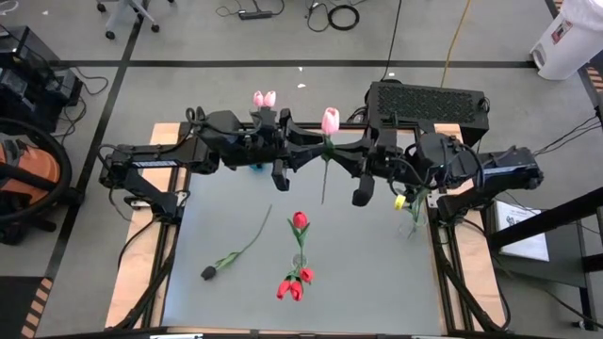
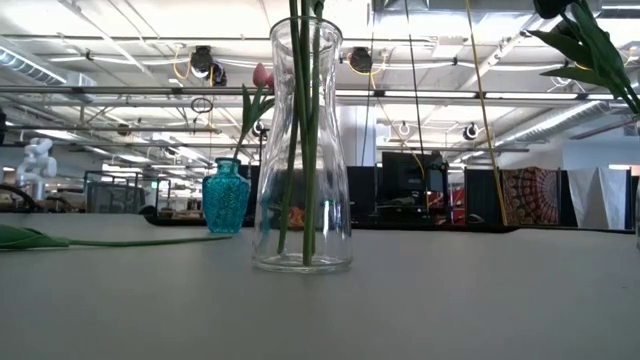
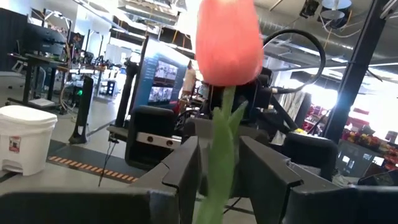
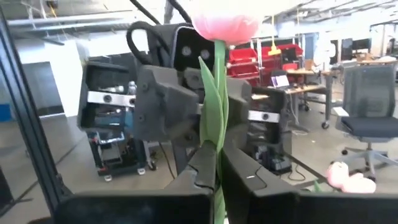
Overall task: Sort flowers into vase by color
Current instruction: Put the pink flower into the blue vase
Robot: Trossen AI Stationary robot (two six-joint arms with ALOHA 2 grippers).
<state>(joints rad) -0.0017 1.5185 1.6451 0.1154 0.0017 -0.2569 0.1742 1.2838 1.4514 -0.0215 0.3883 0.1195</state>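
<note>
Right now both grippers meet over the table's far edge, sharing one pink tulip. The right gripper is pressed together on the stem; the left gripper sits half spread around the same stem, not clearly clamping it. The risk: if either arm pulls away early, the thin green stem could bend or the flower could drop. A clear vase near the front edge holds the red tulips, and a black-headed tulip lies flat toward the left side.
</note>
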